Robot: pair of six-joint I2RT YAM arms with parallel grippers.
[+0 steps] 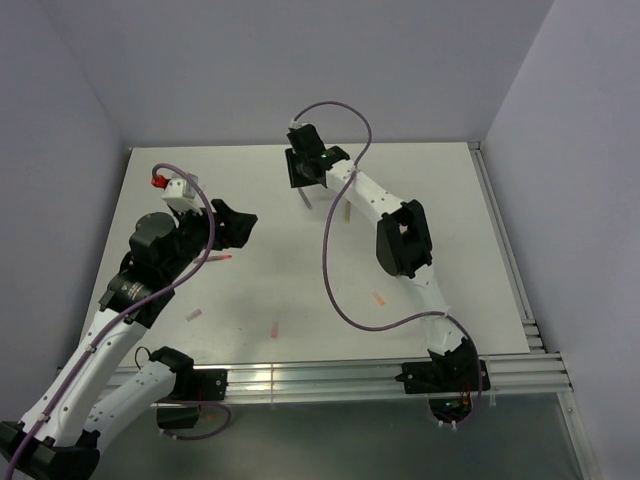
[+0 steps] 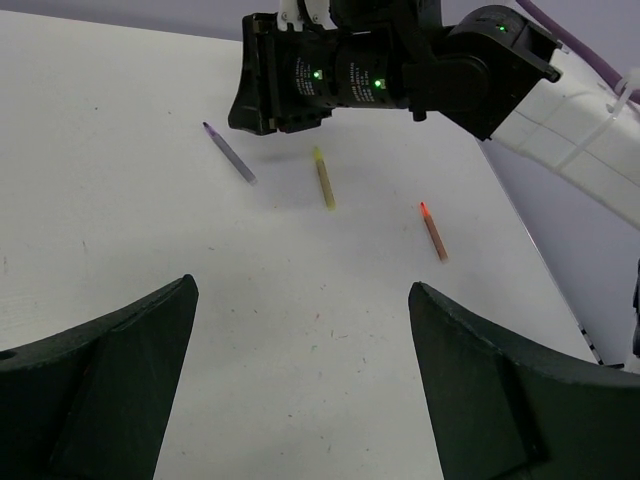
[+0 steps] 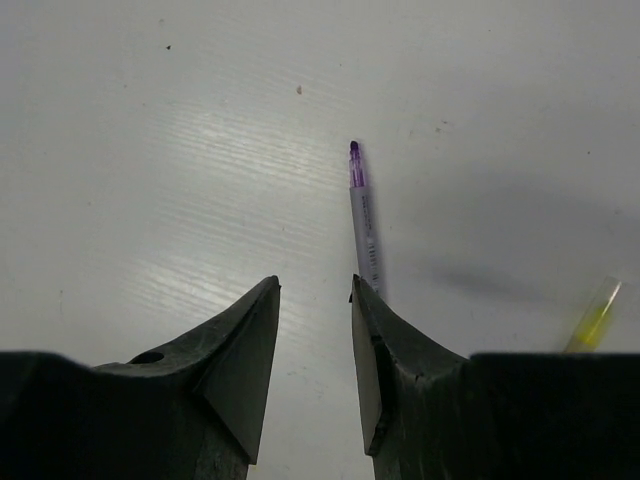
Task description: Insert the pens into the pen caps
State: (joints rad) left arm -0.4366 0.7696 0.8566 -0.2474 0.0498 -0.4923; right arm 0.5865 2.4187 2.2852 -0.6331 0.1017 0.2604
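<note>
White table (image 1: pixel 300 285), purple pen (image 3: pixel 365 230) lying flat, yellow pen (image 2: pixel 322 178) near it

**Left half of surface** (image 1: pixel 255 290): open run from widely parted left fingers (image 2: pixel 130 350) to far edge. Only purple pen (image 2: pixel 228 152), yellow pen (image 2: pixel 322 177) and orange-red pen (image 2: pixel 433 230) lying flat there, apart from one another.

**Far edge, centre:** blocked by right fingers (image 3: pixel 240 350), narrowly parted, hanging just over purple pen.

**Right half:** crossed from near edge to far edge by right arm (image 1: pixel 405 240) and its looping cable (image 1: pixel 324 262).

**Near edge:** stubby caps (image 1: pixel 193 315) flat, well apart.
</note>
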